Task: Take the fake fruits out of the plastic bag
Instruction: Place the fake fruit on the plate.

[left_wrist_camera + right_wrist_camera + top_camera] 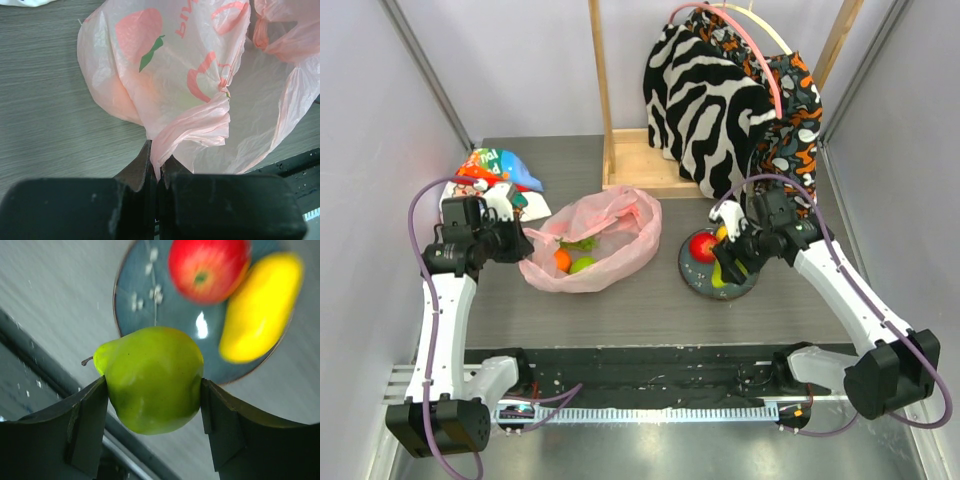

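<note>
Delivery of the green pear (150, 370) seemed to be the step in hand. The right gripper (153, 387) had its jaws partly open and pressed on both flanks of the pear at the lower middle of the right wrist view, above the near rim of the blue plate (145, 305). That plate held 2 fruits, a red apple (207, 267) and a yellow piece (260, 307), at the upper right of the frame. The next move probably called for lowering the pear onto a bare part of the plate and letting go without knocking those 2. At the bottom centre of the left wrist view the left gripper (157, 172) was closed tight on a gathered fold of the plastic bag (165, 75). In the top view the bag lay left of centre with its mouth open. Inside were an orange (562, 259), a green apple (583, 265) and something green behind them, too small to name.
</note>
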`<state>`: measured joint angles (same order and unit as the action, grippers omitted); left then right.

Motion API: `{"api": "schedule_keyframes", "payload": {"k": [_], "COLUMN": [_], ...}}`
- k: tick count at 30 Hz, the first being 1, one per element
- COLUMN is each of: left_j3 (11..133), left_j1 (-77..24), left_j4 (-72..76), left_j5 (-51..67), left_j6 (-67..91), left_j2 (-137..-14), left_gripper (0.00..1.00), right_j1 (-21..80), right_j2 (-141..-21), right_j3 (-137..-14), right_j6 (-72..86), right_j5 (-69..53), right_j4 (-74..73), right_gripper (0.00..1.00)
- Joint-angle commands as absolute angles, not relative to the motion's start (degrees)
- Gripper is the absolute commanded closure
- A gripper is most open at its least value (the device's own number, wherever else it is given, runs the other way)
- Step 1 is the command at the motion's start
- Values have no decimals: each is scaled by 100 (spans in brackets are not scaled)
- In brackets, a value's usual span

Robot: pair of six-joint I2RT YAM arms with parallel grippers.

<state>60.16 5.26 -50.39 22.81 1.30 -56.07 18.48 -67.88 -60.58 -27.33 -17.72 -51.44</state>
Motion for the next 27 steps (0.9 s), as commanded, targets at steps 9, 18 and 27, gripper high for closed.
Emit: {"api": "schedule_keyframes", "payload": {"k": [9,18,27], "left_j3": [6003,6135,6108], "left_j1": [519,510,519], "left_j4": [-4940,-5001,-5054], "left_j5": [2487,2601,2610], "left_j6": [202,343,238], "left_j2": [-5546,-5643,-5695], "left_gripper": [100,100,100], "right_j1": [1670,1670,1679], "right_j2": [-7110,-7839,-7867], "right_j3": [-5300,-5449,-5895], "right_j6": [-3357,-3287,-2945], "right_j5": [-668,-721,-465], "right_j4": [-5038,-4562,-4823], "right_gripper": [55,48,16]}}
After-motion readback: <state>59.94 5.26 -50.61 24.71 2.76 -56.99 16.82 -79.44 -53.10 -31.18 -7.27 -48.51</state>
